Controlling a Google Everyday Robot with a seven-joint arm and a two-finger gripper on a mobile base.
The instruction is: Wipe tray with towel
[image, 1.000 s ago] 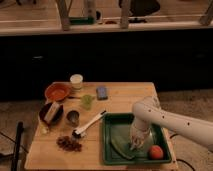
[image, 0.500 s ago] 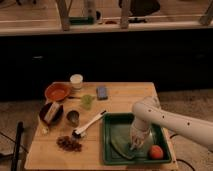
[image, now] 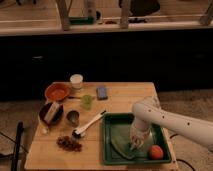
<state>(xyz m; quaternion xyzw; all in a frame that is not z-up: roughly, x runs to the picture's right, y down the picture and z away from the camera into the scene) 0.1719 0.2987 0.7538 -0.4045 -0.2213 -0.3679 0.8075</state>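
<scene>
Nothing has shifted in the last second: the pincer (image: 134,145) stays pressed down on the towel (image: 123,146) inside the tray (image: 107,150), beside an orange ball (image: 156,152). Can't tell its grip. Wiping looks paused mid-stroke.

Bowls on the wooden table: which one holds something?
The dark round bowl at the left edge, holding a pale packet; the orange round bowl behind it looks empty. Gripper is over the green tray.

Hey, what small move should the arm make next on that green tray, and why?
Probably drag the towel toward the tray's bare far-left corner. The gripper sits low on the towel mid-tray, and an orange ball blocks the near-right corner.
</scene>
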